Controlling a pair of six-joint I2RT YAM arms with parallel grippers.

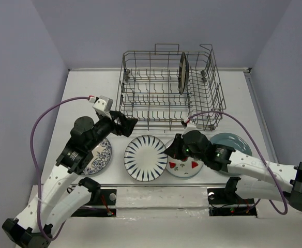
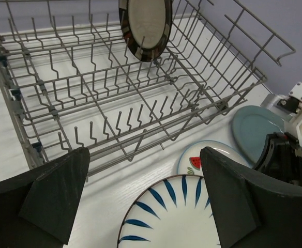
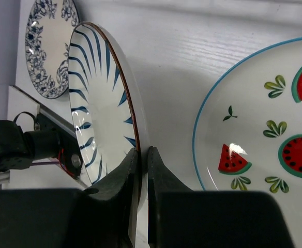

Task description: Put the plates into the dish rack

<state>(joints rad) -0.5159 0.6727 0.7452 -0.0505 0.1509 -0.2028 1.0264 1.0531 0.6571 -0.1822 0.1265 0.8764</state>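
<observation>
Right gripper [image 3: 143, 155] is filling the bottom of its wrist view, jaws nearly together and pinching the rim of the striped plate [image 3: 96, 103]; I'm reading that as a grip on the plate's right edge; I can't tell whether the plate is lifting off the table [image 1: 78, 103] or lying flat. In the top view that plate is sitting in front of the dish rack [image 1: 140, 120], level with the rack's left half; the fruit plate [image 3: 265, 155] is lying just beside it, in front of the rack's right half, partly under the right arm; I can't tell if the two rims are touching. The teal plate [image 1: 233, 142] is lying in front of the rack's right corner, behind that arm. The floral plate [image 1: 100, 155] is lying in front of the rack's left corner, partly covered by the left arm.

Left gripper [image 2: 143, 201] is hanging spread wide, holding nothing, just in front of the rack's front left wall, above the table; its wrist view is looking across the rack's tines.

The dark plate [image 2: 145, 26] is standing upright on edge inside the rack, between tines in the far right part; the other tine rows are showing no plates.
</observation>
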